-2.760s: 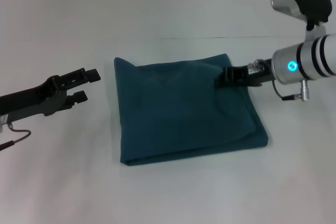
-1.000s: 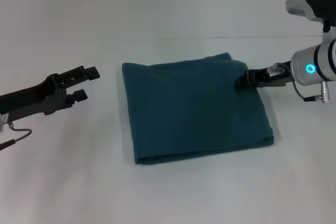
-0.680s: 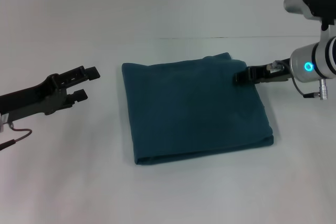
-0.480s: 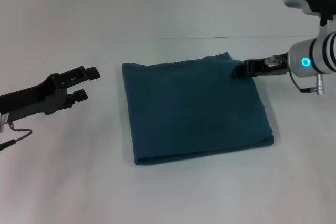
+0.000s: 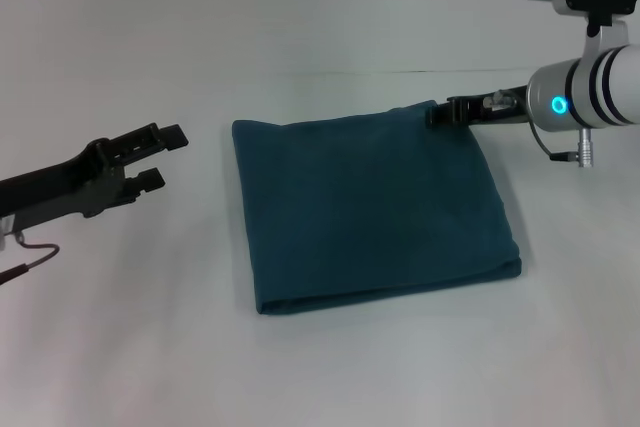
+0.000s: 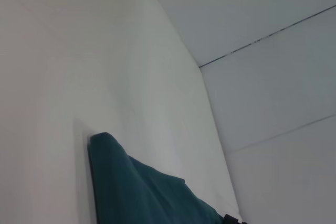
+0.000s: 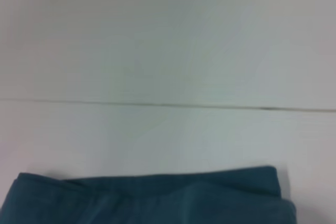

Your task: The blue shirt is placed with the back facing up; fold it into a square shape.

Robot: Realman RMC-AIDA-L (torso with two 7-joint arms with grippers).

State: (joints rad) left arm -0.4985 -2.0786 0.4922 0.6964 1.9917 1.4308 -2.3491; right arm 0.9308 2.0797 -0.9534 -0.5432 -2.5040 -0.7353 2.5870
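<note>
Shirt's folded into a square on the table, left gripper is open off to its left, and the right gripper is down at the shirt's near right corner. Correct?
Not quite. In the head view the right gripper is at the far right corner of the blue shirt, not the near one. The rest holds: the shirt lies folded roughly square on the table, and the left gripper sits open, off to its left.

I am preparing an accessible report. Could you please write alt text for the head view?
A blue shirt, folded into a near-square, lies flat on a white table. The right gripper is at the shirt's far right corner, while the left gripper, open, is off to the shirt's left, apart from it.
</note>
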